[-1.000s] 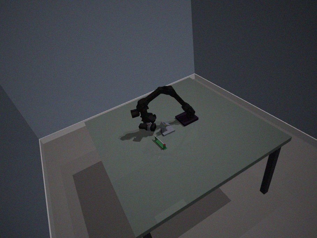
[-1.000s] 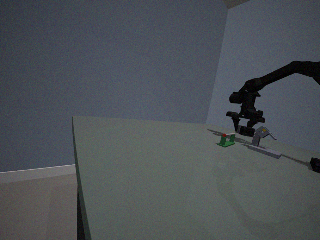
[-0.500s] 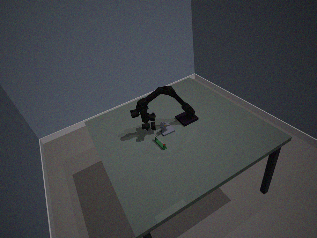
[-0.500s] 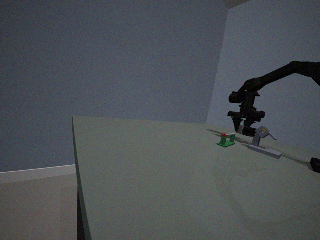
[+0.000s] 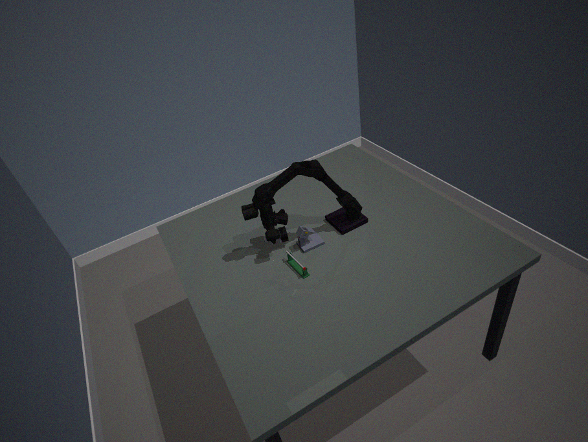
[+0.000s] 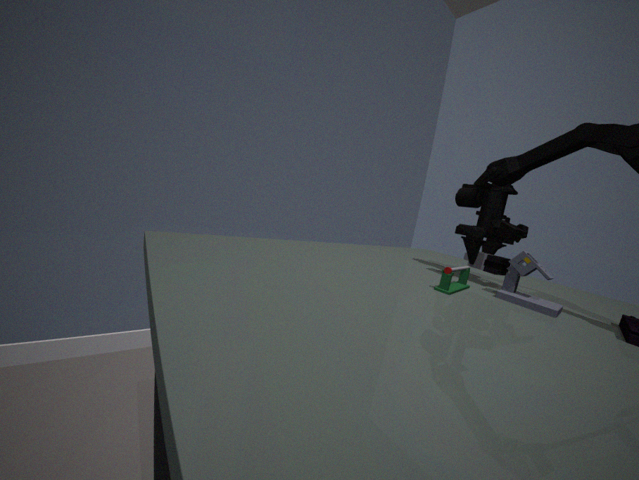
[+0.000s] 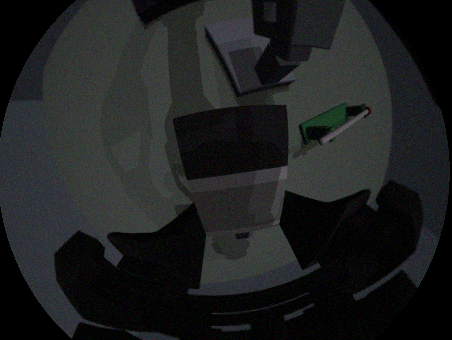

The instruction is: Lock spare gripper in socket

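My gripper (image 5: 275,234) (image 6: 481,257) (image 7: 236,193) is shut on the spare gripper (image 6: 497,264) (image 7: 232,145), a block with a black part and a grey part, held above the table. In the wrist view the black part points away from my fingers. The grey mount (image 5: 311,243) (image 6: 532,302) (image 7: 225,37) stands beside it, its tilted socket head (image 6: 521,263) bearing a yellow mark. No pin shows in the socket. The white lock pin (image 5: 295,260) (image 6: 459,268) (image 7: 345,127) with a red head lies across the green rack (image 5: 296,268) (image 6: 454,289) (image 7: 325,119). The spigot is not clearly visible.
The arm's dark base (image 5: 339,222) (image 6: 630,329) stands on the table (image 5: 380,304) (image 6: 289,336) beyond the mount. The arm arches above the table. In the exterior view the green rack stands left of the mount.
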